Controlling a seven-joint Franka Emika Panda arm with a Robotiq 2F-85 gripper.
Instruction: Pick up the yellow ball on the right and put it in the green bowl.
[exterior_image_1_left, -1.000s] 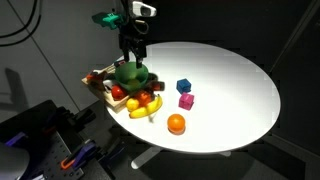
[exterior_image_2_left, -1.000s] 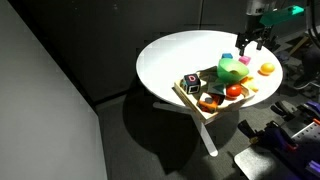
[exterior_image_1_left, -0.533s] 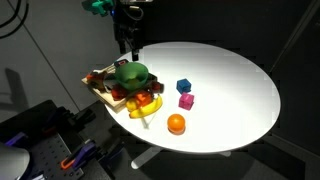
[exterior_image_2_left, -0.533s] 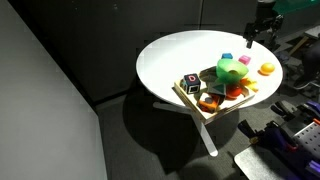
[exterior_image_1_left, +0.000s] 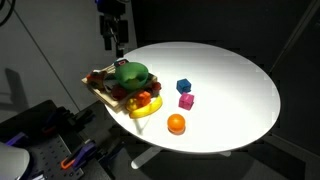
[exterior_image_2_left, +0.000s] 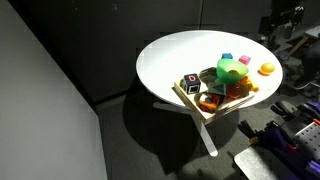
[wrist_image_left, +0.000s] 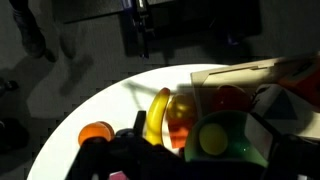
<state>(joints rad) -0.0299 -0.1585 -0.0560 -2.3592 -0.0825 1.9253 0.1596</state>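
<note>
The gripper (exterior_image_1_left: 113, 36) hangs high above the near side of the table (exterior_image_1_left: 235, 75), over the pile of toys. In the wrist view its dark fingers (wrist_image_left: 105, 160) stand wide apart with nothing between them, so I judge it open and empty. In the same view the yellow ball (wrist_image_left: 213, 140) lies inside the bowl (wrist_image_left: 243, 133), near its middle. In both exterior views I cannot find the ball, because the rim hides it. The task looks finished to me.

What can go wrong now comes mostly from the bowl's place. It sits on a tray (exterior_image_1_left: 98, 90) crowded with toy fruit, at the very edge of the table, and I cannot tell whether it rests flat or leans on the pieces under it. If it leans, a small shake may tip it, and such a round ball would roll out, maybe off the table. The banana (exterior_image_1_left: 146, 109) lies just beside the tray, close to the edge too.

The other danger is the arm. If it comes down or swings across the tray, the open fingers could catch the rim and push the bowl. A retreat upward and away from the tray seems the safe way.
</note>
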